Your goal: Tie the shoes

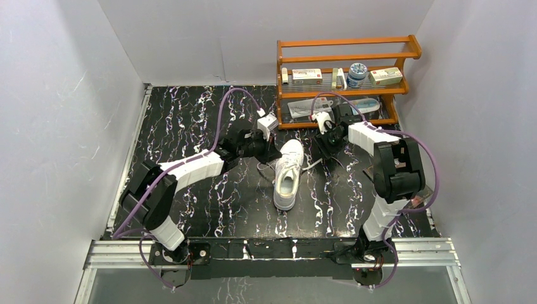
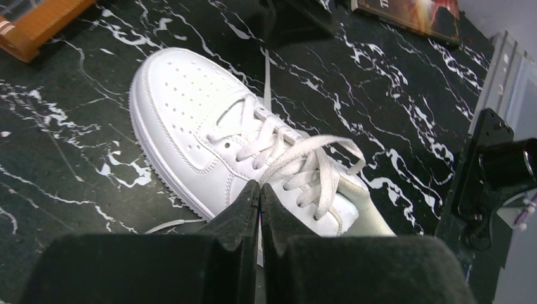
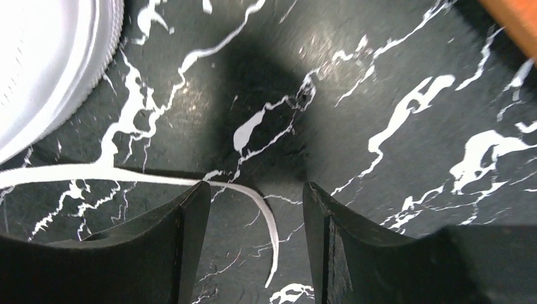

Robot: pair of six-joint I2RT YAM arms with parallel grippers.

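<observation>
Nearest the lens, a metal rail (image 1: 272,250) carrying the 2 arm bases runs past the heel end of the sneaker (image 1: 288,174). Left of the sneaker, the left arm (image 1: 190,170) reaches across the black marble-patterned table (image 1: 190,114), and the left gripper (image 1: 271,153) sits against the sneaker's left side, level with the laces (image 2: 297,158). From the left wrist, its jaws are pressed together with no gap, their tips right at the shoe's edge where a loose lace comes down. Whether that lace is pinched between them cannot be told. The sneaker itself stands upright on its sole at mid-table, toe pointing away from the bases and heel toward them, with its laces loose and untied. Just right of the sneaker's toe, the right gripper (image 1: 324,151) hangs low over the table with jaws well apart, holding nothing. The right wrist view shows a lace end (image 3: 95,172) lying flat on the table, running from the sneaker and curling between the 2 open fingers (image 3: 183,253). Beyond the sneaker's toe and to its right stands a wooden rack (image 1: 345,44) with small boxes on its shelves.
</observation>
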